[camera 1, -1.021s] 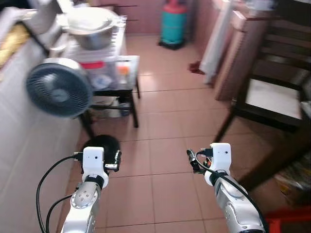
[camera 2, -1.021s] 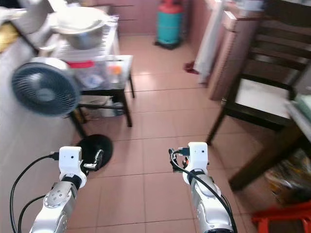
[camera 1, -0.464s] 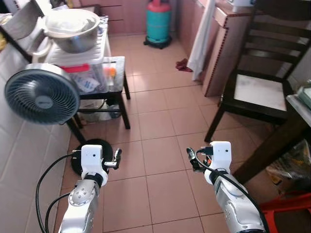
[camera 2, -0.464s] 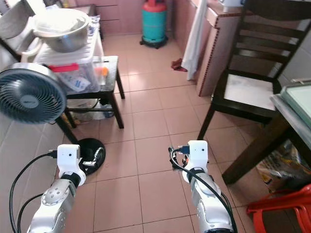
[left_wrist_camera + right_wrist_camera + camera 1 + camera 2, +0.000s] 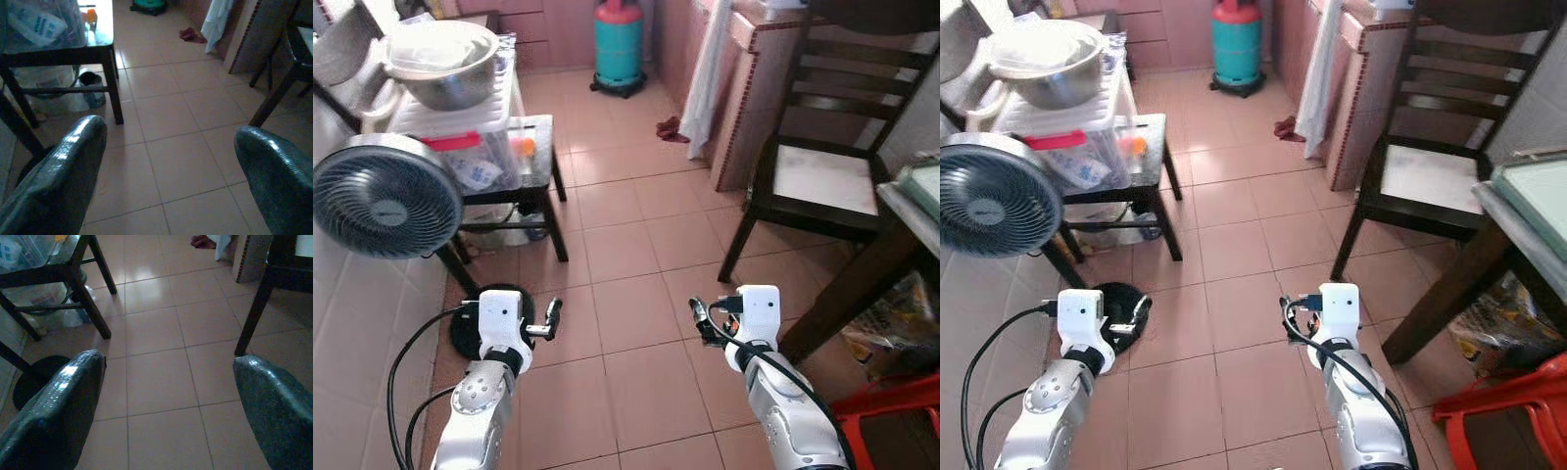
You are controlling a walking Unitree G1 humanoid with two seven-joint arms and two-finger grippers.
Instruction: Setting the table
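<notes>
Left pincer (image 5: 551,318), held high over the tiled floor (image 5: 636,245), its two black fingers (image 5: 58,176) spread wide with nothing between them. Behind it, at far left, a standing fan (image 5: 386,203) on a black round base (image 5: 468,323); beside the fan, a small dark desk (image 5: 533,166) carrying a clear plastic box (image 5: 460,147) with a large metal bowl (image 5: 440,64) on top, and what appear to be bags stored underneath, though they are too blurred to identify. Farther back, centre, a green gas cylinder (image 5: 619,44) with a red cap stands on the floor near a hanging white cloth (image 5: 705,59). Right pincer (image 5: 698,318), level with the left one and well apart from it, likewise spread wide and empty, as seen in the right wrist view (image 5: 166,396). To its right, a dark wooden chair (image 5: 827,157) with a pale seat; at the right edge, the corner of a dining desk (image 5: 1528,196) with a dark leg, and below it a red plastic stool (image 5: 1508,411).
</notes>
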